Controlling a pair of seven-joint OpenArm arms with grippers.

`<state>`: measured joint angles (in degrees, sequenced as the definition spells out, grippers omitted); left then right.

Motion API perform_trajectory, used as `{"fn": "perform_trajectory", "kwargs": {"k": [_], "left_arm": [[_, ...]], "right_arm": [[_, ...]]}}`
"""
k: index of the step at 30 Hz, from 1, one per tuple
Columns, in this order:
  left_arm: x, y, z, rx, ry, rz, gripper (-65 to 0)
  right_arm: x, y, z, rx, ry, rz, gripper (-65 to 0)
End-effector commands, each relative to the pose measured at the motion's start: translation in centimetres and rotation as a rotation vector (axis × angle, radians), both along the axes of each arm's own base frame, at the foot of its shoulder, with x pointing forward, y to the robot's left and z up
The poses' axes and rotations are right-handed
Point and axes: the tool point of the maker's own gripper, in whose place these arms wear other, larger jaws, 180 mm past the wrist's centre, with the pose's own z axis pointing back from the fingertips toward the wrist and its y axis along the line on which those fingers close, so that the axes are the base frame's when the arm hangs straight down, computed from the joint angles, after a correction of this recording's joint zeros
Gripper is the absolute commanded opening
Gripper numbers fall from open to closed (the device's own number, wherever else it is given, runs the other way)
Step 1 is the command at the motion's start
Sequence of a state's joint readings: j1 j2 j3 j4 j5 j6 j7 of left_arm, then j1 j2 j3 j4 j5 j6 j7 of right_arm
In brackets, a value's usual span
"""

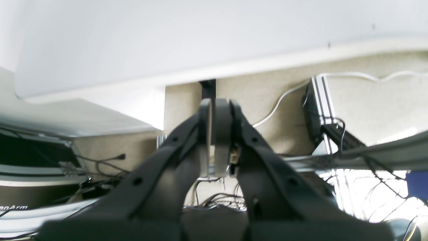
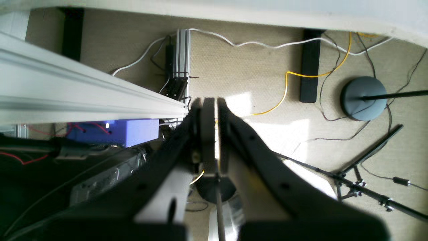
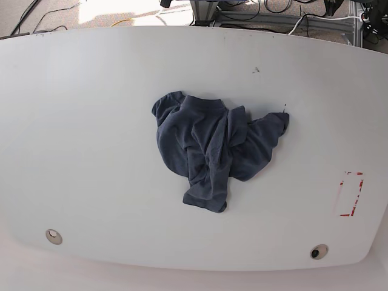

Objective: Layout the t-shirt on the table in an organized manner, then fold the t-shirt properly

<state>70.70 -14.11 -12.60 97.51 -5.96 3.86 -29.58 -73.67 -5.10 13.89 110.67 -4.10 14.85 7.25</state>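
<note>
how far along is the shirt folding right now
Nothing looks done yet: the t-shirt lies crumpled in a heap mid-table. Nothing is in hand either; the left claw and right claw are both shut and empty, hanging off the table over the floor. Spreading it flat and all folding remain.

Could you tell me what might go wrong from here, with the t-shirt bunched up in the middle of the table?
The t-shirt lies crumpled in overlapping folds, so a pinch may catch several layers and drag the heap instead of spreading it. Both the left end effector and the right end effector are shut and off the table, so they must open before any grasp.
</note>
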Motion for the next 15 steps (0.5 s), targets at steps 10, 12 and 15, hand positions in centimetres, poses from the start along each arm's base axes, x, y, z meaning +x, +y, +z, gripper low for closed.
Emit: {"fn": "perform_trajectory", "kwargs": {"k": [10,12,15], "left_arm": [[3.0,-1.1,2.8,-0.011,-0.118,-0.031,-64.6],[3.6,-1.1,2.9,-0.011,-0.138,-0.032,-64.6],[4.5,-1.1,3.1,-0.011,-0.165,-0.033,-64.6]], "right_arm": [[2.0,-1.4,2.6,-0.051,-0.082,0.006,-64.5],[2.1,-1.5,2.6,-0.053,-0.083,0.012,-64.5],[2.9,-1.6,2.6,-0.055,-0.104,0.021,-64.5]]}}
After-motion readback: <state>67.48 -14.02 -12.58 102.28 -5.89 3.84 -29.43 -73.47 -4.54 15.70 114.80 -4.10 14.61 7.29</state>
